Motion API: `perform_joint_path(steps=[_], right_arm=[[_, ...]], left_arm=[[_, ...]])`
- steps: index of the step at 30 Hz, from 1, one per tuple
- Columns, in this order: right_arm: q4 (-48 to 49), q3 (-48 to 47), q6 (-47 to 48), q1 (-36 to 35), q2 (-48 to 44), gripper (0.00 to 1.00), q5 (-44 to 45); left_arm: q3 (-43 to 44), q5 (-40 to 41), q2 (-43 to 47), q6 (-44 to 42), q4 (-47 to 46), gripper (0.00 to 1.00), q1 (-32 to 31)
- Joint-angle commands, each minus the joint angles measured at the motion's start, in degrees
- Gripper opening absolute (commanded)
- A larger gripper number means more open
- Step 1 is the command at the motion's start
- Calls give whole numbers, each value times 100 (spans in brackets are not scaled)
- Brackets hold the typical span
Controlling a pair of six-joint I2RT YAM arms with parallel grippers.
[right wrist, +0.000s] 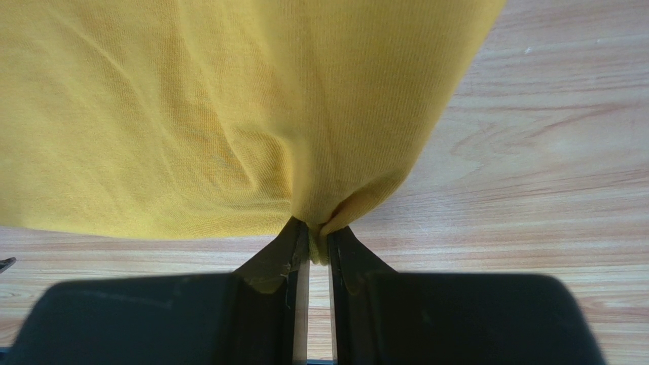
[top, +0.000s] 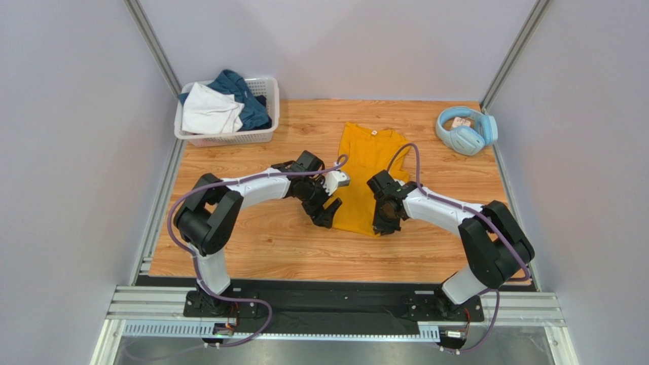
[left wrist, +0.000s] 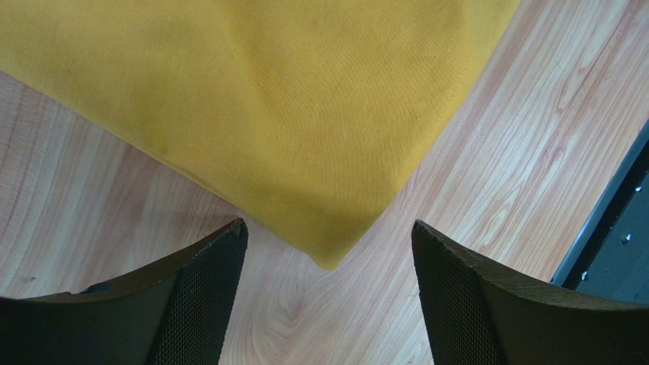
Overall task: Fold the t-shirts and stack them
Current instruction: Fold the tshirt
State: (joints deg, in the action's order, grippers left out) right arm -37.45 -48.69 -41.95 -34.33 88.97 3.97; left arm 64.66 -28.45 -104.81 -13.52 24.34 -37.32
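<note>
A mustard-yellow t-shirt [top: 366,163] lies lengthwise on the wooden table [top: 251,243], folded narrow, its collar at the far end. My left gripper [top: 329,215] stands open at the shirt's near left corner [left wrist: 327,255]; the corner tip lies between the spread fingers [left wrist: 206,281], touching neither. My right gripper [top: 383,222] is shut on the shirt's near right corner, a pinch of yellow cloth [right wrist: 335,217] bunched between its fingertips [right wrist: 283,247]. A white t-shirt [top: 209,112] and a dark teal-blue one [top: 247,99] lie crumpled in the basket.
A white lattice basket [top: 228,138] stands at the table's far left corner. Light-blue headphones [top: 465,131] lie at the far right. Metal rails [top: 335,308] and the arm bases run along the near edge. Grey walls close the sides.
</note>
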Motion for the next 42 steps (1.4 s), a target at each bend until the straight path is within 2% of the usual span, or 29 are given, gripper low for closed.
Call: perform_joint_path(steps=[1, 5, 7, 12, 13, 14, 15, 19, 22, 26, 34, 42], right_arm=[[203, 166, 3, -13, 112, 10, -80], [194, 149, 3, -21, 77, 10, -89], [194, 140, 3, -21, 59, 9, -89], [177, 131, 21, -21, 50, 9, -89], [168, 131, 21, -21, 50, 9, -98], [168, 131, 12, -21, 24, 8, -89], [159, 140, 21, -21, 15, 8, -80], [28, 96, 38, -21, -107, 2, -80], [-200, 52, 38, -21, -379, 0, -159], [-683, 157, -67, -127, -1194, 0, -309], [-1396, 492, -672, -706, -2769, 0, -888], [-1941, 317, -1288, -1453, -3421, 0, -836]], left_arm=[[46, -47, -285, 104, 106, 83, -56], [11, -38, -347, 113, 124, 58, -91], [-59, 233, -347, 148, 106, 45, -126], [-33, 830, -452, 245, 185, 42, -442], [28, 815, -496, 218, 307, 22, -495], [64, 788, -557, 218, 369, 6, -565], [142, 736, -566, 175, 431, 0, -583], [459, 595, -523, -9, 1097, 0, -583], [626, 472, -33, -185, 1580, 0, -583], [854, 227, 408, -379, 2381, 0, -557], [995, -319, 997, -845, 3779, 0, -522], [1092, -758, 1411, -1162, 4771, 0, -522]])
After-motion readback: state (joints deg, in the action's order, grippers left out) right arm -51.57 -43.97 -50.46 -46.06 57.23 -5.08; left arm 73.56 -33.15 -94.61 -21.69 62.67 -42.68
